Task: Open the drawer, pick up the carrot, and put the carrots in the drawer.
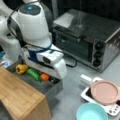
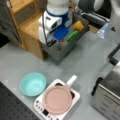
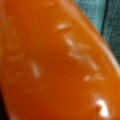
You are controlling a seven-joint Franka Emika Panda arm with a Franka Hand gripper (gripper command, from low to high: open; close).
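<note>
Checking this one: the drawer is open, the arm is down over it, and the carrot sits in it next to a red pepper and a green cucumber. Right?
Not quite: the pepper is yellow, not red, as both front views show. The drawer is open and the arm is lowered over it, but the gripper still holds the carrot, near the green cucumber. The gripper itself is hidden behind the arm's wrist.

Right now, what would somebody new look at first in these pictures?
Probably the big white robot arm leaning over the open drawer at a front view's left, its end effector down inside holding the carrot. The carrot's orange skin fills almost the whole wrist view. A yellow pepper and green cucumber lie in the drawer too.
</note>
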